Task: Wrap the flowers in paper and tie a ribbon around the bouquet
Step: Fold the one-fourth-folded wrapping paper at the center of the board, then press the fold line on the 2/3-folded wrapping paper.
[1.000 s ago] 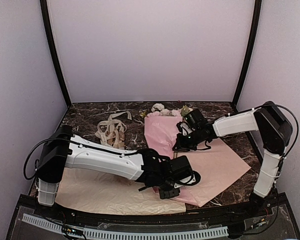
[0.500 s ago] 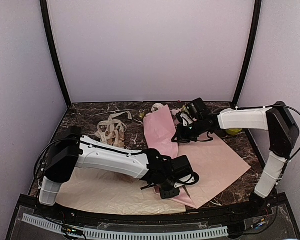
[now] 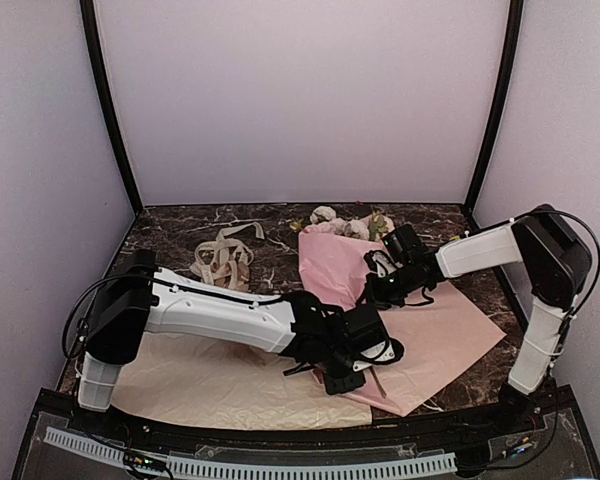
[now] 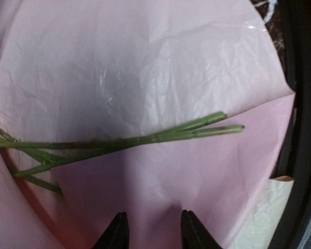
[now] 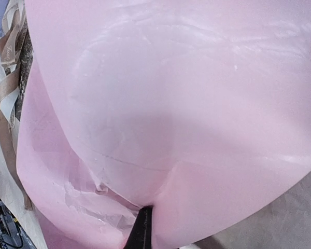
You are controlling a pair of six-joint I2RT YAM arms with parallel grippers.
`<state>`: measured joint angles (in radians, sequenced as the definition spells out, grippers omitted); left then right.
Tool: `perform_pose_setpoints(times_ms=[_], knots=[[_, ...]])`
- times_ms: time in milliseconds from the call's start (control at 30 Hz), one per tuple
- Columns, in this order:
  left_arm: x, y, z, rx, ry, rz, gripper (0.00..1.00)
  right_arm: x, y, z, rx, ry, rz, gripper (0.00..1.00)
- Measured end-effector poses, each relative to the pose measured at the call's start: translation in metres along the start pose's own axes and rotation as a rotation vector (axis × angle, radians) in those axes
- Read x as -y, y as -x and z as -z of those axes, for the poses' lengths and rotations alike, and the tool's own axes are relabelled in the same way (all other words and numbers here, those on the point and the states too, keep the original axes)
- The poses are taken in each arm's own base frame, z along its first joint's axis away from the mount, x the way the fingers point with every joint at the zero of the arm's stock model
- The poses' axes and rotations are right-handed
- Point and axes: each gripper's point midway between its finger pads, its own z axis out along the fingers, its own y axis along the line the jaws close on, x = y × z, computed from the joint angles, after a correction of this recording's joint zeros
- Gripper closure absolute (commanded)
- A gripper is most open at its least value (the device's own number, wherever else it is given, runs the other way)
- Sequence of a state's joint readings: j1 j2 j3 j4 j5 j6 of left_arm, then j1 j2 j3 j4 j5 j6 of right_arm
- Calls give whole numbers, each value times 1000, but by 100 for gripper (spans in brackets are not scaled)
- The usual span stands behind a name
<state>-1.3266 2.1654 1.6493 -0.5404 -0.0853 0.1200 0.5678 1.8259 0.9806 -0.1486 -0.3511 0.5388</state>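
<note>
Both work the wrapping: right gripper [image 5: 143,220] pinches the paper [image 4: 145,62], left gripper [image 4: 153,231] sits part-open just short of the stems [image 4: 145,139]; next probably rolling it tighter.

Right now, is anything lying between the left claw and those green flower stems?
Only paper. In the left wrist view the left gripper has its jaws apart at a folded flap of the pink paper. The stems lie uncovered just beyond that flap, and no other object shows between them.

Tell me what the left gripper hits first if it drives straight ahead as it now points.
Probably the paper lying right before the left gripper; the green stems come after, though depth is unclear.
</note>
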Motion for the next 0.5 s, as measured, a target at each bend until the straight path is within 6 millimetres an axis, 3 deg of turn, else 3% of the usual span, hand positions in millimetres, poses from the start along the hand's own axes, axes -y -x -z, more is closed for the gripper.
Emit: perform_pose_setpoints(times_ms=[100,200,233,333,400,500], knots=[[6,17,25,71,-19,-7,58,-1,5,-3,11,14,10,100],[1,35,69,178,-2,6,47,0,6,-7,14,21,11,100],[-4,39,91,219,15,22,46,-1,6,-7,14,23,12,100],[-26,41,132,283,72,96,44,-1,7,-8,15,23,12,100],[-44,34,138,283,104,156,43,-1,7,-8,15,23,12,100],[-60,8,115,207,126,216,42,-1,7,-7,15,23,12,100]])
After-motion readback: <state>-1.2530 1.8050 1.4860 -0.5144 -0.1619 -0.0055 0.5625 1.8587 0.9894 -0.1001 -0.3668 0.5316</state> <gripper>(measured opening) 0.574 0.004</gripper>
